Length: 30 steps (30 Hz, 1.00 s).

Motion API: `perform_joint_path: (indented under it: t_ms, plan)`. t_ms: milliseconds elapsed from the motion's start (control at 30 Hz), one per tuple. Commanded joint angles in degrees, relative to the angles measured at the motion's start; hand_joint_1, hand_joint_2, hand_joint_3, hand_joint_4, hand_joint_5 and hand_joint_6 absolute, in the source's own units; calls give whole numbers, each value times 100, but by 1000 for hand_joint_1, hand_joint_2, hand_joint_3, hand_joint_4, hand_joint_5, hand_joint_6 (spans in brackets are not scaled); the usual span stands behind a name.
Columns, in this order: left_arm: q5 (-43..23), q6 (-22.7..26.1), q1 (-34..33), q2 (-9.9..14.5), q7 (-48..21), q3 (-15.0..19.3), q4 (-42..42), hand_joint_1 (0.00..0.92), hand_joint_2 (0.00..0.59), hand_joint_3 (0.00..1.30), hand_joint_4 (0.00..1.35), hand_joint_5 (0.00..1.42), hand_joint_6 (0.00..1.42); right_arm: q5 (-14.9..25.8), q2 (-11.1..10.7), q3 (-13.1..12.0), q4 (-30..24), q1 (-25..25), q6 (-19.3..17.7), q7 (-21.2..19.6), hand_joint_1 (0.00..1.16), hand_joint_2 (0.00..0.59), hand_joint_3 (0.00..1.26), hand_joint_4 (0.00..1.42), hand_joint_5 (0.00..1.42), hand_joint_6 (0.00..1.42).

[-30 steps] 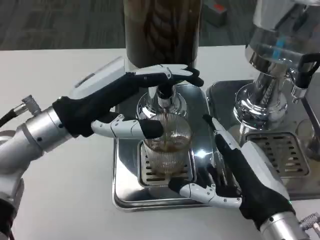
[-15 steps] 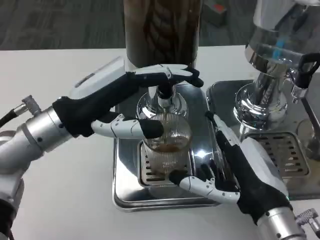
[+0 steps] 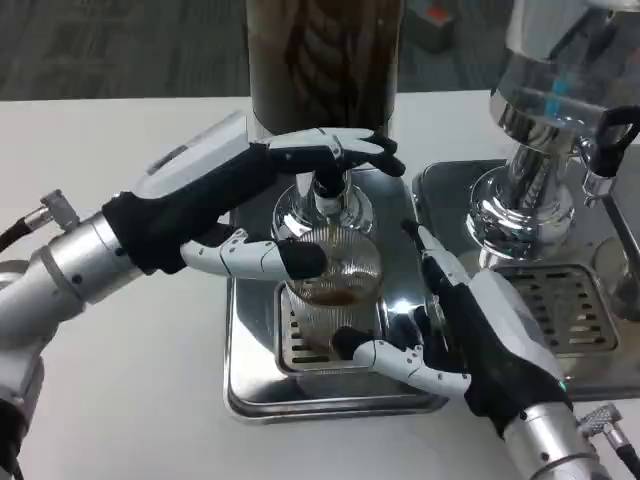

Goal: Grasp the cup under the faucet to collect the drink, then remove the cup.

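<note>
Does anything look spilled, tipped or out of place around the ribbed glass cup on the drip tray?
Nothing stands out. The ribbed glass cup stands upright on the steel drip tray beneath the chrome faucet, with brown drink at its bottom and no puddle visible. The left hand and right hand flank it.

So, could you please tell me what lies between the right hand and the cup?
In the head view, nothing separates the right hand from the cup.
</note>
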Motion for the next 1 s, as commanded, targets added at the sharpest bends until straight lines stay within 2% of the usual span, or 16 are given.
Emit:
perform_joint_path:
  t_ms: [33, 200, 267, 367, 1000]
  plan:
    - [256, 25, 182, 116, -84, -113, 40, 0, 92, 313, 178, 182, 239, 36, 20, 2, 76, -108, 38, -58, 231, 0, 0, 0, 0, 62]
    - [310, -22, 180, 131, -42, -130, 40, 0, 92, 314, 178, 182, 239, 43, 33, 9, 97, -151, 50, -63, 225, 0, 0, 0, 0, 62]
    - [316, -31, 183, 132, -29, -138, 34, 0, 92, 316, 178, 182, 239, 46, 36, 6, 100, -156, 54, -67, 277, 0, 0, 0, 0, 62]
    - [335, -40, 180, 136, -14, -143, 36, 0, 92, 318, 178, 182, 239, 50, 38, 1, 102, -160, 59, -65, 283, 0, 0, 0, 0, 62]
    - [389, -87, 210, 168, 45, -175, -16, 0, 102, 336, 189, 182, 244, 94, 26, -9, 107, -182, 80, -92, 213, 0, 0, 0, 0, 62]
